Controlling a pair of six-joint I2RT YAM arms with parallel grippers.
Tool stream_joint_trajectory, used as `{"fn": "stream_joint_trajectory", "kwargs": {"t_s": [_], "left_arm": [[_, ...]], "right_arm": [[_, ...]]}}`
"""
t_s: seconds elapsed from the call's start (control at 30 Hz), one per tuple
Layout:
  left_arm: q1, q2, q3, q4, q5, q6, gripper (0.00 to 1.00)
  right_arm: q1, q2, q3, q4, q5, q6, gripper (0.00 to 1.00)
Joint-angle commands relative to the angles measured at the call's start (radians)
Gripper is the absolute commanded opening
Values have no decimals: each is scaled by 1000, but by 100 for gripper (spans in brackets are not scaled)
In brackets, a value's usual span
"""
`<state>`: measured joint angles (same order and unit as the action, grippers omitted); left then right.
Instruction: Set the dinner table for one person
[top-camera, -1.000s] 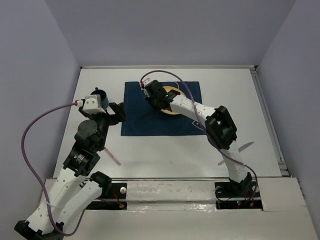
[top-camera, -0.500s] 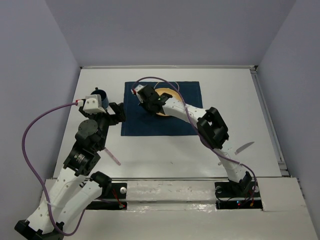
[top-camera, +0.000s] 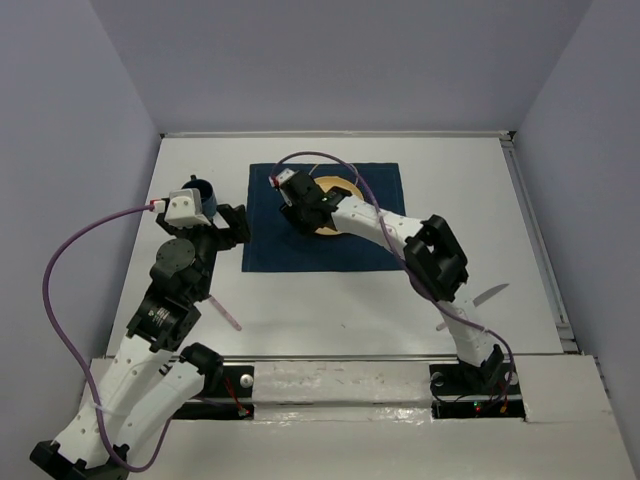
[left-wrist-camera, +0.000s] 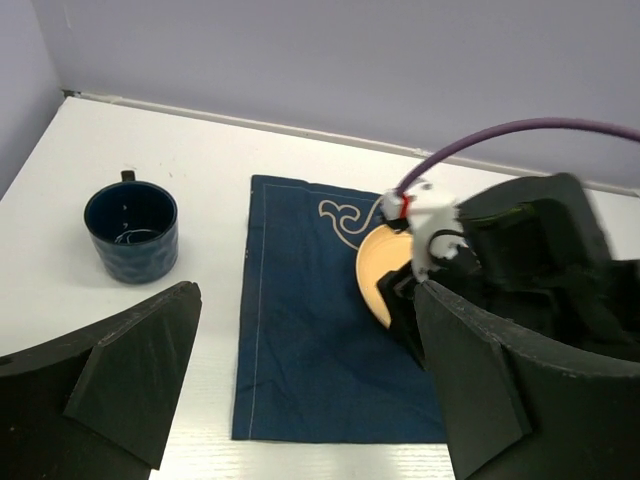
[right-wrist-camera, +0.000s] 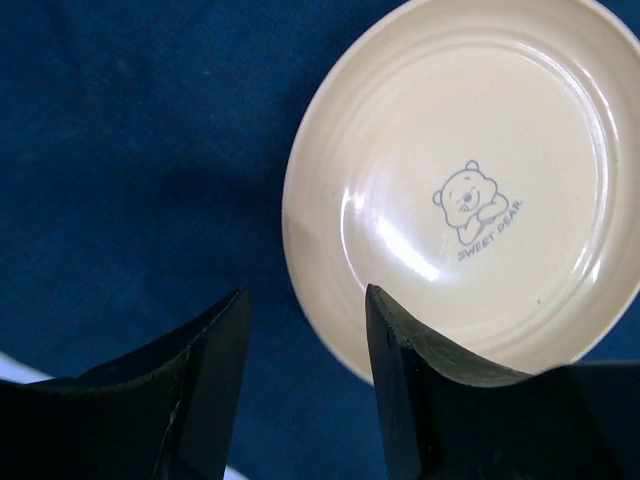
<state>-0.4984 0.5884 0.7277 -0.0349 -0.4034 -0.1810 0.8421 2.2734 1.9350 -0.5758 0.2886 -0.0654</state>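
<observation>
The white bench (top-camera: 350, 310) fills the floor of the top view, with a metal rail (top-camera: 535, 240) along its right edge; a navy blue cloth (top-camera: 290, 250) lies flat on its far middle part.

On the cloth, a little toward its far side, sits a cream plate (right-wrist-camera: 470, 200); its well carries a small grey drawing of a bear leaning on folded arms, and under it two words in capitals, the first "SWEET", the second "BEAR" or "PEAR", too small to be sure.

The right gripper (right-wrist-camera: 305, 300) hangs over the cloth at the plate's edge, its jaws partly apart; the rim shows in the gap between them, and they have hold of nothing.

Left of the cloth, on bare bench, a dark blue cup (left-wrist-camera: 131, 230) stands upright.

The left gripper (left-wrist-camera: 305, 300) hovers at the cloth's left edge, jaws spread wide and empty.

A cream curled outline (left-wrist-camera: 345, 215) is printed on the cloth beside the plate.
</observation>
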Motion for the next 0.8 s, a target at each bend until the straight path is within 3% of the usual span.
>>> {"fn": "stream_joint_trajectory", "kwargs": {"t_s": [0.0,0.17,0.33,0.47,0.57,0.63,0.77], "left_arm": [[20,13,-4,36,-64,-17,99],[79,105,12,6,-46,-70,99],[198,204,35,9,81,-136,99],[302,278,35,0,199,-187,99],[408,353,7,21,253,-254,99],[491,399,-1,61,299,-319,99],[596,494,-33,173,333,-438,99]], "right_arm": [[11,-198,-82,95,-77,110,55],[11,-454,-369,299,-155,196,54],[11,-652,-643,425,-79,275,54],[-98,-852,-754,435,55,315,53],[-172,-1055,-870,517,57,320,52],[-172,-1141,-927,550,-21,309,53],[-172,-1119,-1048,618,-279,400,54]]}}
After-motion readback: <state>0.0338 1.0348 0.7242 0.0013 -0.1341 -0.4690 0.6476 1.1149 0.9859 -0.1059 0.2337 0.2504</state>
